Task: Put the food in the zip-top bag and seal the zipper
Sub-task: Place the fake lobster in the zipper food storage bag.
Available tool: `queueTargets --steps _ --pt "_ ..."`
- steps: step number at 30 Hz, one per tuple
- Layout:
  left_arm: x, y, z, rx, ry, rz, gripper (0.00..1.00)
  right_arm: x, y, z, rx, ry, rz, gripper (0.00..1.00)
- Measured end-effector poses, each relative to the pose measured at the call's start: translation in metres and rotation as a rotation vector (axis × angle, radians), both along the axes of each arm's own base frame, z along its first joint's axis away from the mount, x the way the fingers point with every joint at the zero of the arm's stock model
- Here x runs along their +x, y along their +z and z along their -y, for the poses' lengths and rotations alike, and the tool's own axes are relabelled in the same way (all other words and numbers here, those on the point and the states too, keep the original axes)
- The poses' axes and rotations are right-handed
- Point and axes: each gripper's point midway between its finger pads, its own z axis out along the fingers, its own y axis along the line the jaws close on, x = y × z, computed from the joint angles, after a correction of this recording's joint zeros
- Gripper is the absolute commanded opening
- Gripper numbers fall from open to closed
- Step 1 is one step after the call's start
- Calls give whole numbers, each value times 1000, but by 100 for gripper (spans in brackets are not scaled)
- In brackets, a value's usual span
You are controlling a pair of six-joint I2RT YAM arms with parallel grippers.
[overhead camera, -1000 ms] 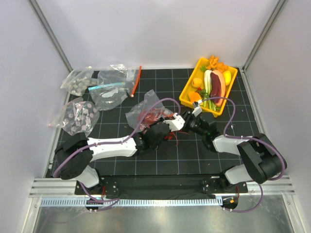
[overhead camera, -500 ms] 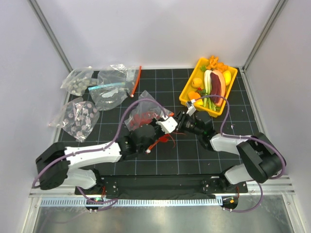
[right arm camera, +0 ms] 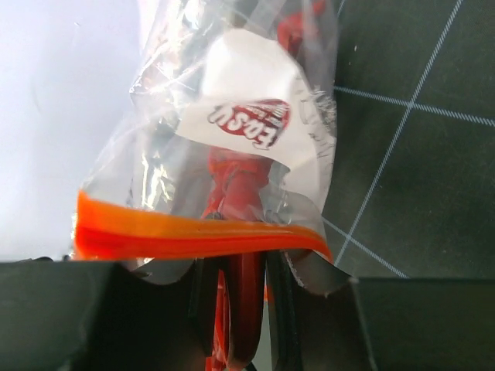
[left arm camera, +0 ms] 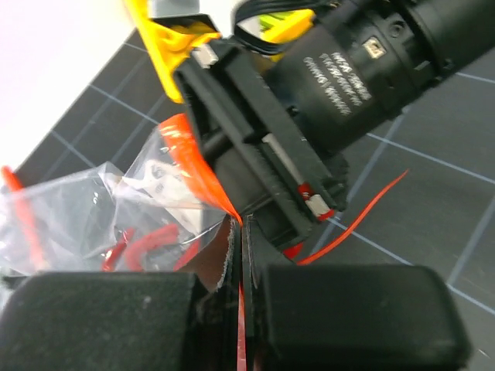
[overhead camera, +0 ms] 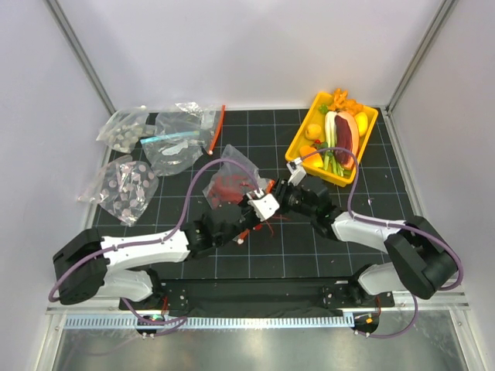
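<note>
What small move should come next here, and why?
Probably the right gripper should push the lobster deeper into the zip-top bag. Its jaws grip a red part poking out past the zipper, which the left gripper pinches; that would block sealing.

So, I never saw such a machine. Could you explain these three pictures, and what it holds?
Two robot arms are bolted to a black table. One picture looks down from above; the other two come from cameras on the wrists. On the table lie a yellow tray of toy food, filled bags, and a clear zip-top bag with a red lobster in it. The left gripper pinches the bag's orange zipper. The right gripper grips something red at the bag's mouth, probably the lobster.
</note>
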Motion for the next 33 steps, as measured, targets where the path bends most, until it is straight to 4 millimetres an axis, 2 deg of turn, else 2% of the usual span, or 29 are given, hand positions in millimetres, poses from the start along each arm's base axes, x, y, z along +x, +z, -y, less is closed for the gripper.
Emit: queueTargets --steps 3,8,11,22,27,31,33 --pt "-6 -2 0 -12 -26 -19 0 -2 -5 -2 -42 -4 23 1" --pt "-15 13 -1 -81 -53 -34 0 1 -7 -1 -85 -24 58 1" --pt "-15 16 -2 -97 -49 -42 0 5 -5 1 -99 -42 73 1" --pt "-15 -7 -2 -37 -42 -94 0 17 -15 9 -133 -120 73 1" --pt "-9 -10 -2 3 -10 -103 0 19 -18 12 -140 -142 70 12" --pt "-4 -15 2 33 3 -108 0 23 -19 15 -150 -169 73 12" --pt "-2 -19 3 46 11 -108 0 24 -23 17 -156 -179 69 7"
